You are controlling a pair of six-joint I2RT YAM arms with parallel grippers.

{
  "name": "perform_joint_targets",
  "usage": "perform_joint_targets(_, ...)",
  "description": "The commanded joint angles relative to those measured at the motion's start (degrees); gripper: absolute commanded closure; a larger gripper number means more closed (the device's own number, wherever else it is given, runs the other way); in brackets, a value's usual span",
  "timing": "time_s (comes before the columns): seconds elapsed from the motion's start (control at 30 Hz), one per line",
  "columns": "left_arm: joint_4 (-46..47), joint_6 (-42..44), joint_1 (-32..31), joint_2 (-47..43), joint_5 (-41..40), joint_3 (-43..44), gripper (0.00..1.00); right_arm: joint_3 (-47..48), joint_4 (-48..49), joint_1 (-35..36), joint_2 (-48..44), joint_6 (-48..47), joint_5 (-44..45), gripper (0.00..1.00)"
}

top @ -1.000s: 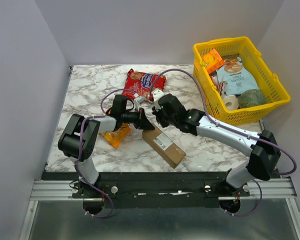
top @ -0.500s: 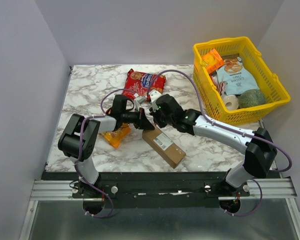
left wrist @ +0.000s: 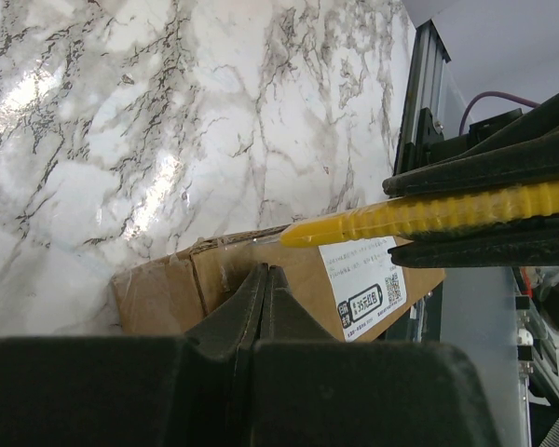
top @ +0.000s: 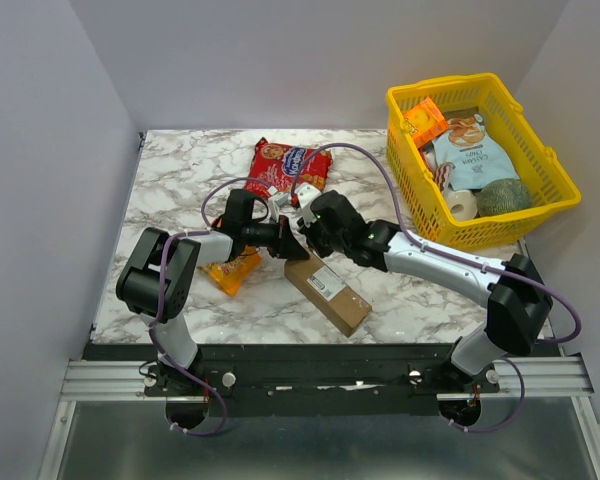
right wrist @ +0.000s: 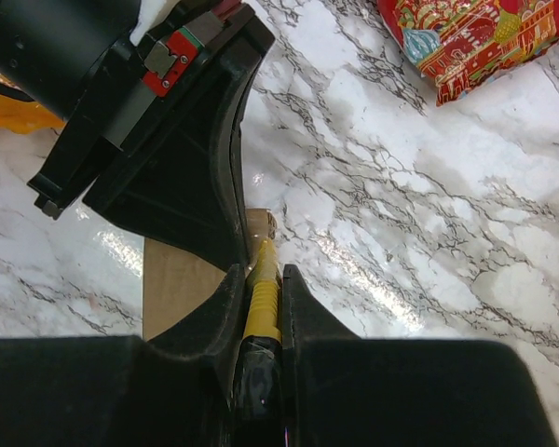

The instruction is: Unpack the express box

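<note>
Pinching yellow cutter (right wrist: pixel 262 296), right hand (right wrist: pixel 261 272) at express box (top: pixel 330 290), left hand (left wrist: pixel 265 276) pressed together, red bag (top: pixel 288 167) behind

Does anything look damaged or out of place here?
The box lies slantwise, and tape at its end looks puckered where the yellow stick in the right tool touches it. An orange bag is partly hidden by the left arm.

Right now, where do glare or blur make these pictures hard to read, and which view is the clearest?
Left wrist view: white glare on the marble table, the left gripper near the lens dark and soft, the express box in focus. Right wrist view: small glare spots, the yellow tool sharp. Top view: even light, soft shadows, the clearest.
</note>
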Motion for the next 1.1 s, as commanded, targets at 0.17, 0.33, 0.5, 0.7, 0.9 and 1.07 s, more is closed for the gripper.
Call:
perform_joint_targets(0.17, -10.6, 5.0, 0.0, 5.9, -13.6, -3.2, 1.00, -1.7, 2.0, 0.2, 1.4, -2.8, -0.6, 1.00)
perform_joint_targets(0.33, -10.6, 5.1, 0.0, 5.9, -13.6, -3.2, 1.00, -2.2, 2.7, 0.3, 1.7, -4.7, -1.0, 1.00)
perform_joint_targets(0.5, -10.6, 5.0, -0.1, 6.2, -13.4, -3.1, 1.00, -3.5, 3.8, 0.2, 2.3, -6.7, -2.0, 0.99)
perform_joint_targets(0.7, -10.7, 4.9, -0.1, 6.3, -13.3, -3.1, 1.00, -4.1, 5.5, 0.3, 3.7, -9.0, -3.3, 1.00)
perform_joint_targets(0.9, -11.0, 5.2, -0.1, 6.4, -13.1, -2.9, 1.00, -4.7, 5.7, 0.3, 2.0, -10.3, -2.1, 1.00)
perform_joint_targets(1.07, -11.1, 5.3, -0.1, 6.5, -12.9, -2.9, 1.00, -4.9, 5.2, 0.2, -1.8, -11.1, -2.0, 1.00)
